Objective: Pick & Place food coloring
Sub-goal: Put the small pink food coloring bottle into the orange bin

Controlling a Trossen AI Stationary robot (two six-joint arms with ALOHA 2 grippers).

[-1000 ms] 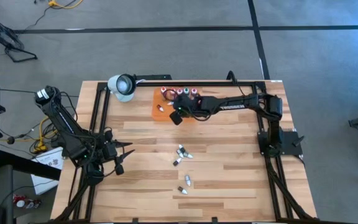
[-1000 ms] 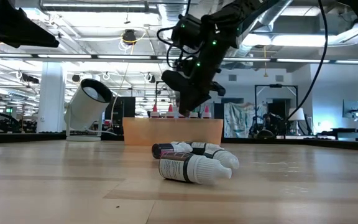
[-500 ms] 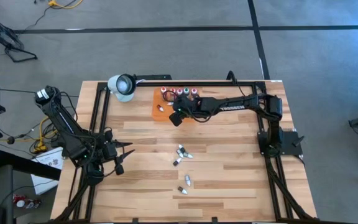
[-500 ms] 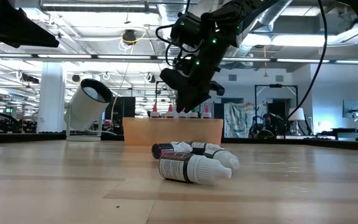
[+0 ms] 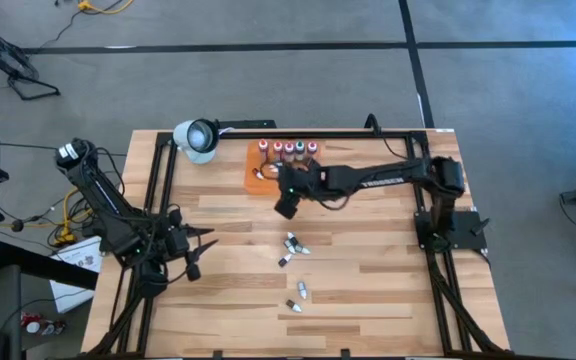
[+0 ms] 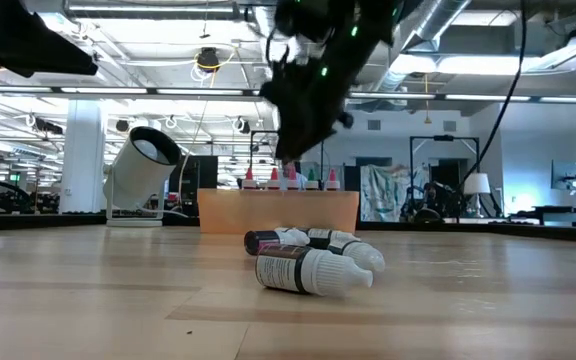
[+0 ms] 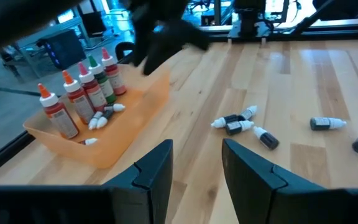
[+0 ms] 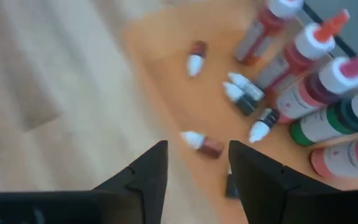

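An orange tray (image 5: 260, 180) sits at the far middle of the table. Several larger food coloring bottles (image 5: 288, 148) stand upright along its far side, and small vials (image 8: 202, 144) lie on its floor. More vials (image 5: 293, 245) lie on their sides on the wood nearer the front (image 6: 313, 270). My right gripper (image 5: 286, 205) hovers open above the tray's near edge, slanting down, nothing between its fingers (image 8: 197, 168). My left gripper (image 5: 193, 255) waits open at the table's left side, nothing in it (image 7: 197, 165).
A white lamp-like cylinder (image 5: 196, 138) lies at the far left of the tray. Black frame rails (image 5: 158, 190) run along the left and right edges and the far edge. Bare wood lies between the tray and the loose vials.
My right gripper has moved from over the tray toward the table's near edge and risen a little, rolling about its own axis. The vials on the wood and the bottles in the tray have stayed where they were.
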